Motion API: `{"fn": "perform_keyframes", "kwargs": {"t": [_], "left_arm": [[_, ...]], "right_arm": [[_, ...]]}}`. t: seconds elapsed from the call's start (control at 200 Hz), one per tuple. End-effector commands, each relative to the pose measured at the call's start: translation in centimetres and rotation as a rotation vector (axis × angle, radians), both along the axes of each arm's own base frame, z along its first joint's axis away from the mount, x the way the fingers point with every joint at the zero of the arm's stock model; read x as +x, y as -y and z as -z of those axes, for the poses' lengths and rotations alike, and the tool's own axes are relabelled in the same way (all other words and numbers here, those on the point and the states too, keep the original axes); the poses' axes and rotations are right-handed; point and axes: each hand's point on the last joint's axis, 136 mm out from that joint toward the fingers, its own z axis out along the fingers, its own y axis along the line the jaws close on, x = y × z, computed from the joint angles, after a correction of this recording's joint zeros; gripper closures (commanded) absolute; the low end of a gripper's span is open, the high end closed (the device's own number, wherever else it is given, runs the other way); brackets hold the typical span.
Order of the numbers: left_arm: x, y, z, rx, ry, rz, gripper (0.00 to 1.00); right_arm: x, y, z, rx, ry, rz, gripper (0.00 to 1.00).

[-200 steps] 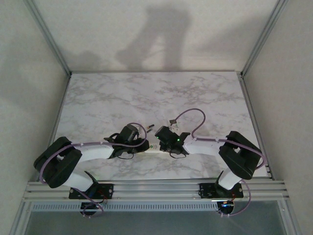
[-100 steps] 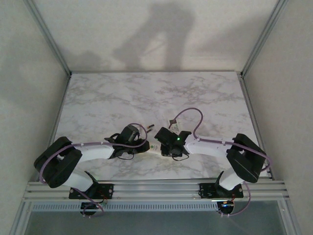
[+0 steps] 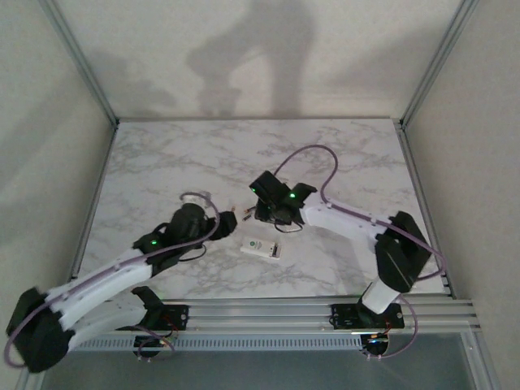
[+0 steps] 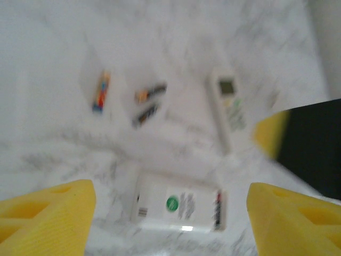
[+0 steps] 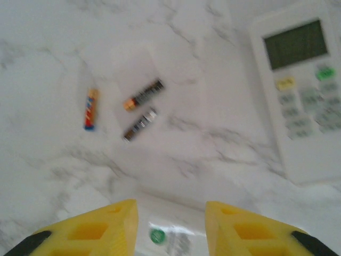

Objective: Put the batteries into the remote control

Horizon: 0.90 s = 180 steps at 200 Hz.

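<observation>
Where the batteries (image 5: 144, 94) lay side by side on the table (image 5: 53, 42), axes running 8 to 2 o'clock, they sat just left of 12 o'clock from the right gripper (image 5: 170, 208), its fingers apart and empty. The left gripper (image 4: 168, 186), spread wide and empty, looked farther off.

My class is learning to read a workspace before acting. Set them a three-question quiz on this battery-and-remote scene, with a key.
1. How many small cylinders lie loose on the marble table?
2. True or false: the two dark batteries already sit inside the white handset with a display.
3. Seen between the open fingers of the left gripper, on the table, lies: A) a white piece with a green sticker; B) a mug; C) a screwdriver.
Key: 1) three; 2) false; 3) A.
</observation>
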Motion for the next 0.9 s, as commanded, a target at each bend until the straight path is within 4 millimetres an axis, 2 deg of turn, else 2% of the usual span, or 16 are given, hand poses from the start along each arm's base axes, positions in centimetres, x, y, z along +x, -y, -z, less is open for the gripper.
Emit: {"fn": "perform_keyframes", "kwargs": {"t": [0.0,0.125,0.33,0.686,0.896], "left_arm": [[0.1,-5.0,-1.0,0.132,0.039,-0.136,0.24],[-0.1,-6.1,-1.0,0.128,0.027,-0.124,0.22],[-0.4,-5.5,0.2,0.122,0.006,-0.078,0.19],[-0.2,-5.0,1.5,0.117,-0.009,-0.046,0.16],[-0.2,-5.2,1.7,0.115,-0.016,-0.057,0.14]], "right_arm": [[1.3,-2.2,2.0,0.021,-0.063,0.068,0.63],[2.5,-3.7,4.5,0.007,-0.098,0.103,0.67],[3.1,-4.8,7.5,-0.036,-0.148,0.087,0.66],[3.5,-6.0,9.5,-0.054,-0.191,0.07,0.67],[3.4,-4.5,10.3,-0.139,-0.192,0.081,0.74]]}}
